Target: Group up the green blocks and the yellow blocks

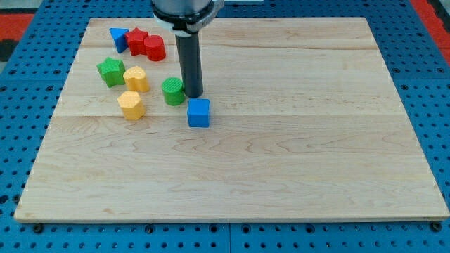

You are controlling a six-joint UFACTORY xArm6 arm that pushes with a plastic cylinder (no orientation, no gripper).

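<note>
My tip rests on the board just right of the green cylinder, touching or nearly touching it, and just above the blue cube. A green star-shaped block lies at the view's left. A yellow block sits right next to it, between it and the green cylinder. A second yellow block lies below them, a little apart.
A blue triangle and two red blocks cluster at the view's top left. The wooden board lies on a blue pegboard. The arm's dark rod rises from the tip to the view's top.
</note>
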